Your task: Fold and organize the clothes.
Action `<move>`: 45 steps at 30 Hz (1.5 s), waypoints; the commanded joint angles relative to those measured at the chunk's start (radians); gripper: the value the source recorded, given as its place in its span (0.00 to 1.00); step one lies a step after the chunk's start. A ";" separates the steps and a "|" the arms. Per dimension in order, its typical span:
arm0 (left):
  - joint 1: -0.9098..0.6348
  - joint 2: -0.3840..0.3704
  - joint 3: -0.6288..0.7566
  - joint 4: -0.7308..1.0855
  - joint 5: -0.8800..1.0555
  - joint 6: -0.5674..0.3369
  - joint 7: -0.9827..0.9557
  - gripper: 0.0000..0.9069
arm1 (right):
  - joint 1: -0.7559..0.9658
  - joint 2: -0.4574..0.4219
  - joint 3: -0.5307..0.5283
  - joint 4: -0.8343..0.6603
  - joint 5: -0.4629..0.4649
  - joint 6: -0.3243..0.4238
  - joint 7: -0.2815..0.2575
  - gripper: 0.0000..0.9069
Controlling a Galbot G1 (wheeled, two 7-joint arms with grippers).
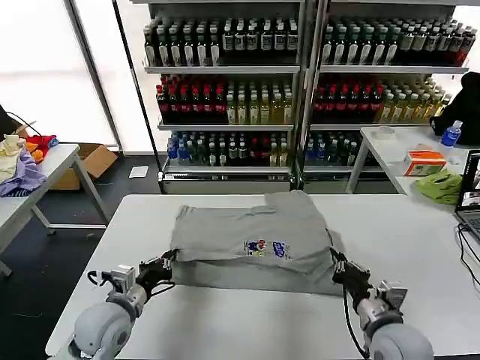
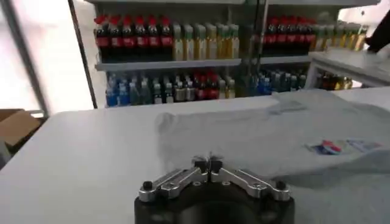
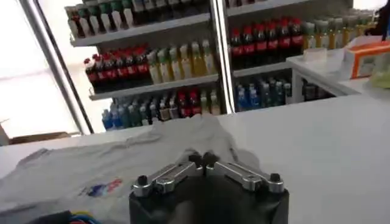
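A grey shirt [image 1: 247, 229] with a small multicoloured chest print [image 1: 267, 248] lies partly folded in the middle of the white table [image 1: 405, 247]. My left gripper [image 1: 169, 259] is shut at the shirt's near left corner, a wisp of grey cloth pinched between its tips [image 2: 209, 162]. My right gripper [image 1: 334, 260] is shut at the near right corner, its tips [image 3: 202, 159] closed on the fabric. The near edge held between them casts a shadow on a lower layer of cloth [image 1: 255, 279]. In the left wrist view the shirt [image 2: 274, 131] spreads out beyond the fingers, print [image 2: 341, 146] showing.
Shelves of drink bottles [image 1: 232, 97] stand behind the table. A side table on the left carries a heap of coloured cloth [image 1: 22, 161], with a cardboard box [image 1: 90, 161] on the floor. The right-hand table [image 1: 397, 146] holds an orange box [image 1: 424, 161], green cloth [image 1: 441, 185] and a laptop [image 1: 471, 195].
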 commanded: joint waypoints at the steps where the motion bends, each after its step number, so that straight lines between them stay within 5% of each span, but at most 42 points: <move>1: -0.136 -0.042 0.054 0.189 0.033 0.005 0.001 1.00 | 0.207 -0.007 -0.128 -0.189 -0.023 -0.032 0.013 1.00; 12: -0.106 -0.049 -0.029 0.113 0.041 0.005 0.004 1.00 | 0.256 0.008 -0.099 -0.223 -0.066 -0.029 0.000 1.00; 24: 0.169 -0.063 -0.114 -0.096 0.089 0.027 -0.020 1.00 | -0.042 -0.006 0.077 0.006 -0.126 -0.016 0.017 1.00; 36: 0.200 -0.121 -0.076 -0.054 0.150 0.054 0.024 1.00 | -0.173 0.051 0.055 0.045 -0.167 -0.051 0.076 1.00; 38: 0.193 -0.125 -0.076 -0.046 0.153 0.055 0.024 0.94 | -0.171 0.053 0.048 0.044 -0.166 -0.051 0.073 1.00; 40: 0.190 -0.125 -0.078 -0.042 0.153 0.051 0.031 0.70 | -0.168 0.055 0.042 0.042 -0.164 -0.051 0.074 1.00; 41: 0.189 -0.124 -0.077 -0.041 0.152 0.050 0.035 0.50 | -0.163 0.059 0.037 0.037 -0.164 -0.051 0.075 1.00; 42: 0.188 -0.123 -0.076 -0.039 0.151 0.050 0.037 0.40 | -0.163 0.060 0.036 0.035 -0.164 -0.051 0.077 0.97; 44: 0.183 -0.122 -0.074 -0.031 0.152 0.044 0.037 0.22 | -0.156 0.067 0.023 0.022 -0.166 -0.051 0.082 0.56; 45: 0.181 -0.121 -0.073 -0.028 0.152 0.042 0.037 0.14 | -0.156 0.069 0.018 0.019 -0.166 -0.051 0.082 0.09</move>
